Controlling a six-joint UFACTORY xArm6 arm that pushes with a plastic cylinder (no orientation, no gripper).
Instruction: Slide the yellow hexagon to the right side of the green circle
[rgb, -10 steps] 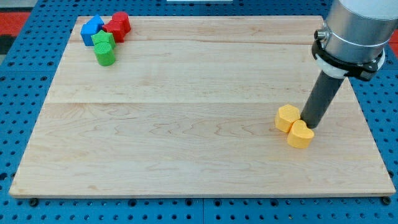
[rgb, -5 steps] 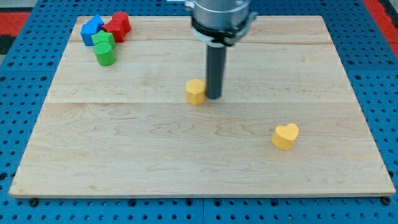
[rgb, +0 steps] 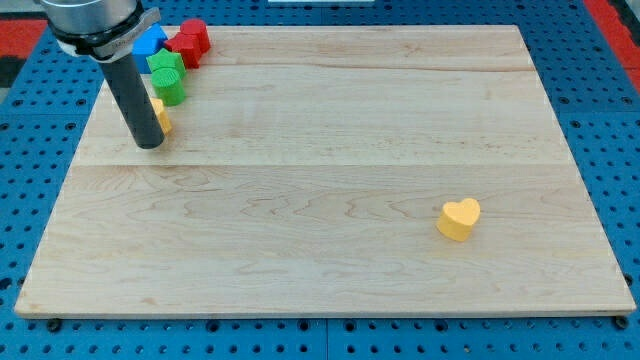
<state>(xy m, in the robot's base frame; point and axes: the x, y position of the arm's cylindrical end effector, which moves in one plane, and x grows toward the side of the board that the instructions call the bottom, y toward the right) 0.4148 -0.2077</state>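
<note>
The arm has no pincer, just a rod. Its tip (rgb: 148, 146) touches the yellow hexagon (rgb: 159, 116) (mostly hidden behind the rod), just below the green circle (rgb: 170, 91) at the desk (rgb: 320, 250) top-left. Risk: pushing upward jams it into the green circle, scattering the green block (rgb: 164, 65), blue block (rgb: 150, 42) and red block (rgb: 189, 39). Yellow heart (rgb: 459, 219) well apart.

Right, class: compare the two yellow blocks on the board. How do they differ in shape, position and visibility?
The yellow heart stands alone at the view's lower right, fully visible; the yellow hexagon sits at the upper left, just below the green circle, mostly hidden behind the rod. My tip is against the hexagon, while the heart lies far from it. Both share the same yellow colour and rest on the wooden board.
</note>
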